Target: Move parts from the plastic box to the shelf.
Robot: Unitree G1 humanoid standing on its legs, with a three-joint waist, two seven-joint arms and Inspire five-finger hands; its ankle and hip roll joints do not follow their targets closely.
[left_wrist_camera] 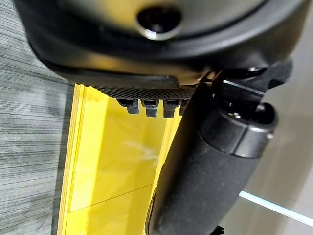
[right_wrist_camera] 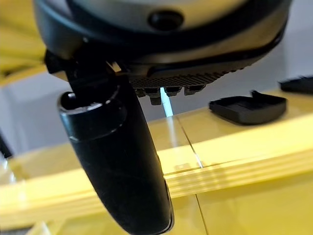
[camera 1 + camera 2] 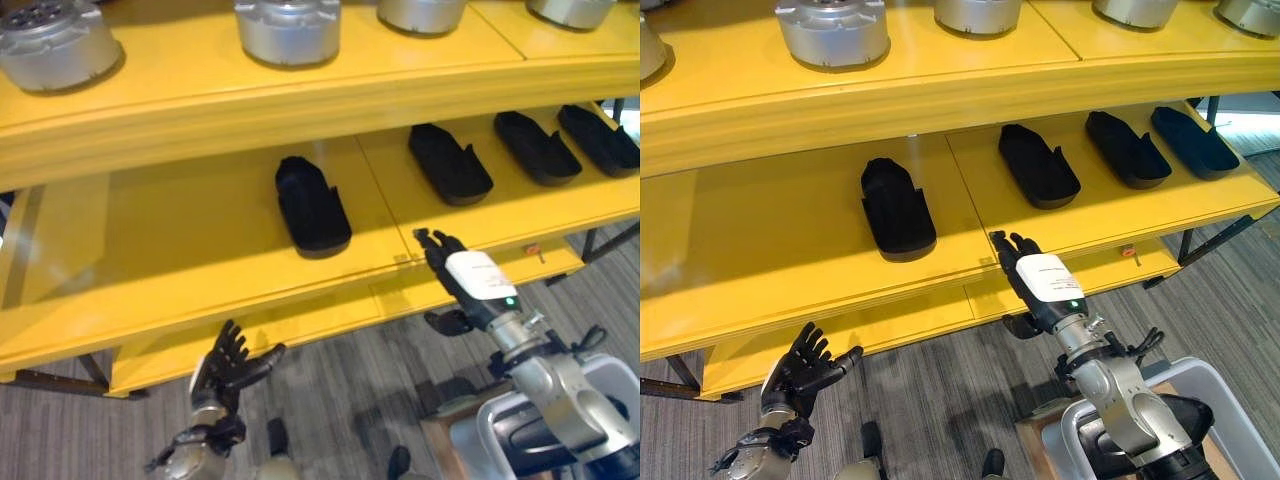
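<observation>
While both hands are empty, the scene reads as follows.

Right hand: the right hand [image 3: 1035, 270] reaches up to the front edge of the middle board of the yellow shelf [image 3: 790, 250], fingers straight and spread, thumb held out to the side, holding nothing; its fingertips [image 3: 1012, 243] lie at or just over the board's edge, and whether they touch it cannot be told.

Left hand: the left hand [image 3: 805, 375] hangs low in front of the bottom board, fingers spread and relaxed, thumb out, empty and clear of the shelf.

Parts on the middle board: four black parts lie flat in a row. The nearest black part [image 3: 897, 210] sits to the left of the right hand and further back; the second black part [image 3: 1038, 165] lies behind the right hand; the third black part [image 3: 1127, 148] and the fourth black part [image 3: 1193, 142] follow toward the right end, each apart from its neighbour.

Top board: round silver metal parts [image 3: 832, 30] stand in a row, apart from one another.

Plastic box: a grey plastic box [image 3: 1230, 415] sits low at the robot's right, beside the right arm; what it holds is hidden.

Floor: grey striped floor [image 3: 940, 390] lies under the shelf.
</observation>
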